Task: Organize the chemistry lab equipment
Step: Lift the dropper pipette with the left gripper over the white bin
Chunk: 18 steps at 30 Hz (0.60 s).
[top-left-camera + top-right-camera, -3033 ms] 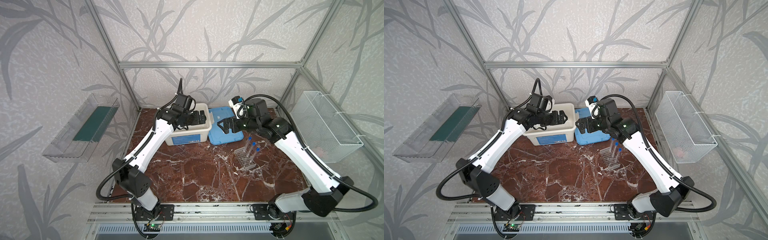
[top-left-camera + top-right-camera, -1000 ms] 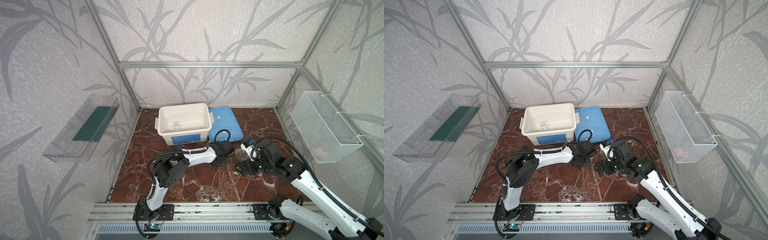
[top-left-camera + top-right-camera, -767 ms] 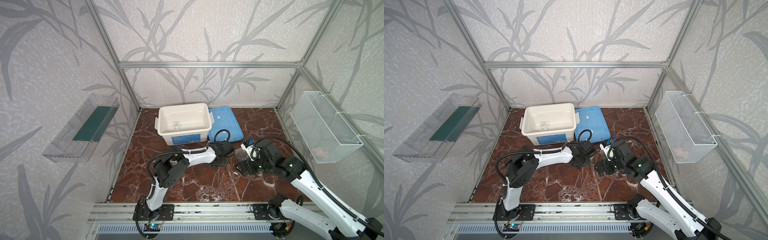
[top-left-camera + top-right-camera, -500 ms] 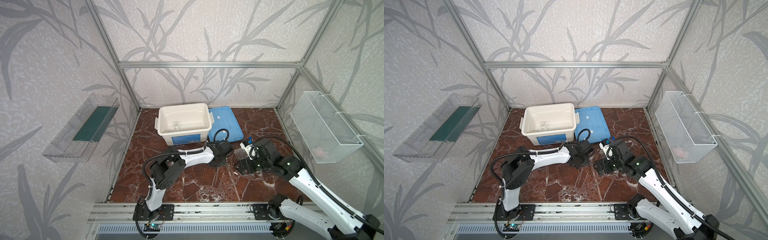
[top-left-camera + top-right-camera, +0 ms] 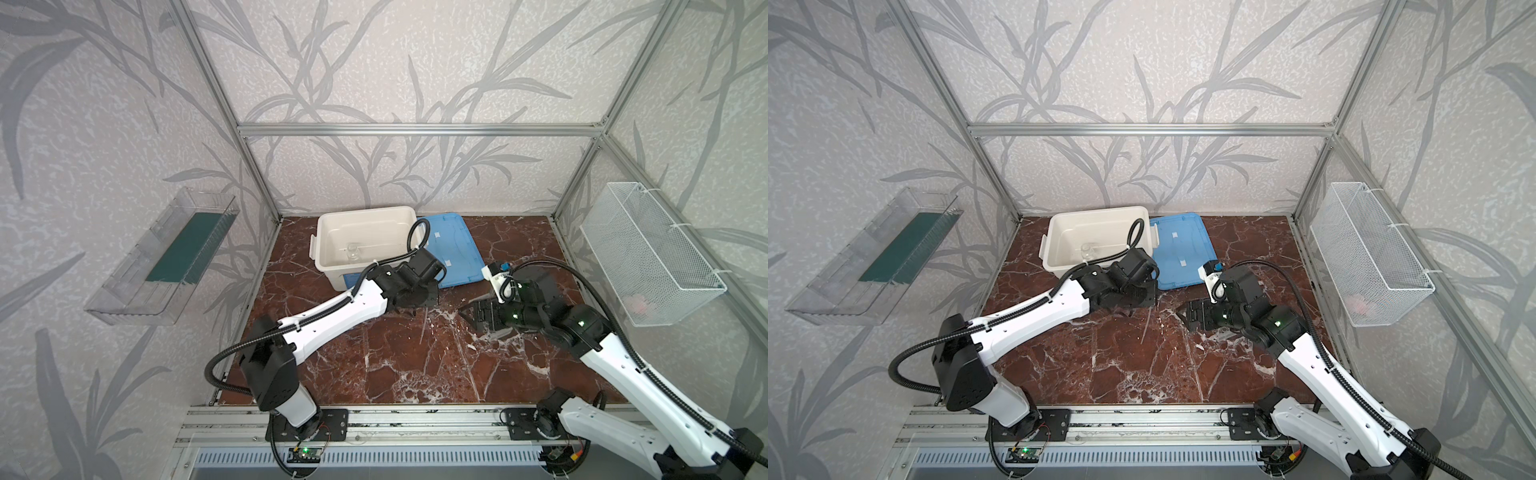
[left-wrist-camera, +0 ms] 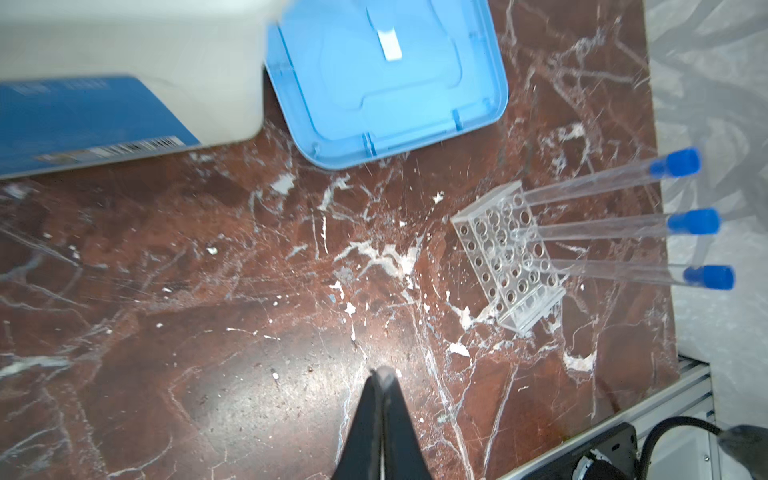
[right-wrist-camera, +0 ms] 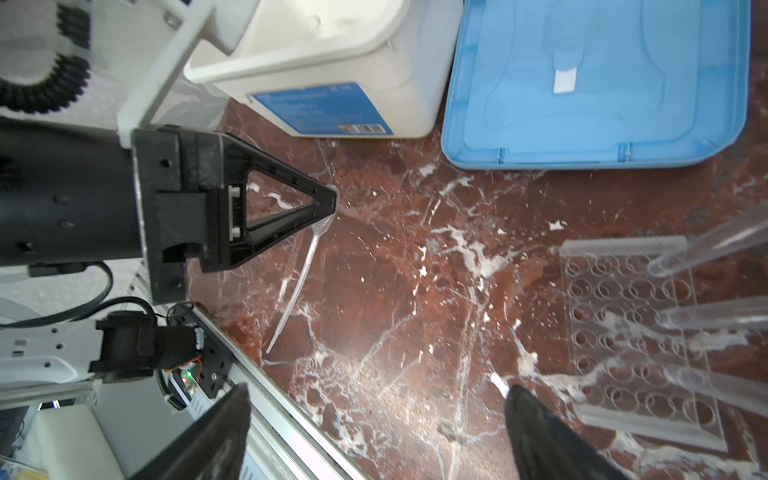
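Here's the marble tabletop (image 5: 395, 365), and the biggest thing on it is the white tub (image 5: 365, 211), open, hard against the back edge and left of centre. The blue lid (image 5: 453, 249) lies flat just beside it on the right, also at the back.

Both arms reach in toward the middle. The right gripper (image 7: 378, 388) hovers low over the right half of the tabletop with its jaws spread wide and nothing between them; it shows in both top views (image 5: 467, 311) (image 5: 1183, 316).

In the right wrist view, the clear tube rack (image 7: 631, 332) sits just beside one of the right gripper's fingers, on the right side of the tabletop forward of the blue lid. Three blue-capped test tubes (image 6: 602, 228) stand in the rack along one side, caps up.

Over in the tub, the small clear beaker (image 5: 353, 252) sits on the floor.

The left gripper (image 7: 332, 203) has its jaws pinched tight on the bulb end of a thin clear pipette (image 7: 299, 282). The pipette hangs from the tips near the centre of the tabletop with its stem trailing toward the front edge (image 5: 424, 328). Whether its tip touches the marble, I can't tell.
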Motion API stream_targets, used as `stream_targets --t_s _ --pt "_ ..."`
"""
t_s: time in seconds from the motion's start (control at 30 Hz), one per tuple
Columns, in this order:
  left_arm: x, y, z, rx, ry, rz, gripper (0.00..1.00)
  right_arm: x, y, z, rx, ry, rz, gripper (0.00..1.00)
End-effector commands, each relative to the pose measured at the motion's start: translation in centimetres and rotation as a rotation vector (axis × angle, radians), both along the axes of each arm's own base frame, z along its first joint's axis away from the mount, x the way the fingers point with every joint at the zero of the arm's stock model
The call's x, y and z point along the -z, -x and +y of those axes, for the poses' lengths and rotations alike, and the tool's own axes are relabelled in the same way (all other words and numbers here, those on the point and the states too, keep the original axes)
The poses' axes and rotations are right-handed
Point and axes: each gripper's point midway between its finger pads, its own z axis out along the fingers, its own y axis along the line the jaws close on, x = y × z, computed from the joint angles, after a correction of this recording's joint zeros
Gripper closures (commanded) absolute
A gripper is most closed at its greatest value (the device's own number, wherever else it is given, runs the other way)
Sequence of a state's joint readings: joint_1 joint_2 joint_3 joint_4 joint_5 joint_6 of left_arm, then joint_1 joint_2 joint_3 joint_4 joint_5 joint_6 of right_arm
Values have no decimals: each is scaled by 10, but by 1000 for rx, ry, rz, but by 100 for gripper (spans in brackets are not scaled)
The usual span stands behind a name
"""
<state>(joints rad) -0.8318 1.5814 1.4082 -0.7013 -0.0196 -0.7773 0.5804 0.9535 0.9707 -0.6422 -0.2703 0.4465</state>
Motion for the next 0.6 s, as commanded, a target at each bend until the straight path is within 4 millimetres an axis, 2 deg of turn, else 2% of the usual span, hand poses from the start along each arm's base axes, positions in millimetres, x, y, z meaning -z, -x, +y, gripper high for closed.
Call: stream_targets --t_s 0.0,0.27,0.4,0.57 --pt "-30 -12 29 -27 -14 -40 94 -30 -20 15 33 -93 -45 6" --pt "-68 -63 67 -112 -10 -82 94 -59 -64 51 15 -154 -68 5" --pt "-75 -94 79 -151 -16 -77 94 -69 -87 65 17 -168 -96 5" --pt "-83 -143 88 -203 -8 -80 94 -72 -120 79 27 -128 -128 5"
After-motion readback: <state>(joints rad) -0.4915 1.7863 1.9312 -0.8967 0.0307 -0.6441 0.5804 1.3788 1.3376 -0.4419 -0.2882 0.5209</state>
